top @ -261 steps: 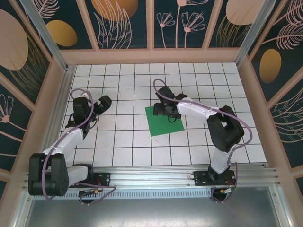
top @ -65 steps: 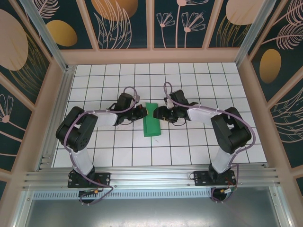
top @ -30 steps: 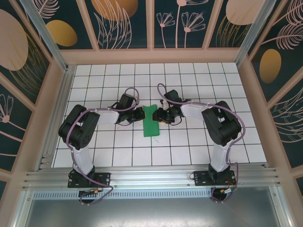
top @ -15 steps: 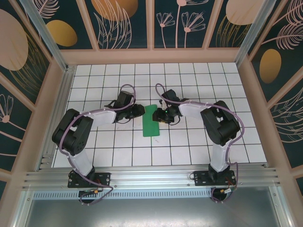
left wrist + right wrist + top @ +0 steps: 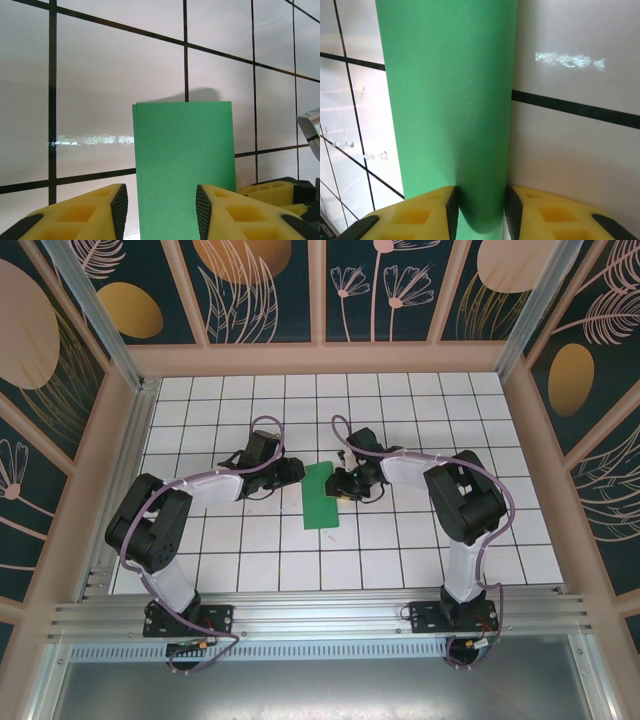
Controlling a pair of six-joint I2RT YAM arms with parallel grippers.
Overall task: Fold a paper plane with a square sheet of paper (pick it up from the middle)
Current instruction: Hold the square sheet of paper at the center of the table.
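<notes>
Yellow-fingered, the left gripper [image 5: 291, 472] sits at ten o'clock of the square sheet of paper [image 5: 322, 497]. Its jaws are spread, with the near end of the green strip lying between its fingers [image 5: 102, 210]. The sheet, folded to a narrow rectangle, lies in the middle of the white grid table [image 5: 250, 550]. At the sheet's two o'clock, the right gripper [image 5: 346, 484] pinches the paper's rounded edge between its pads.
</notes>
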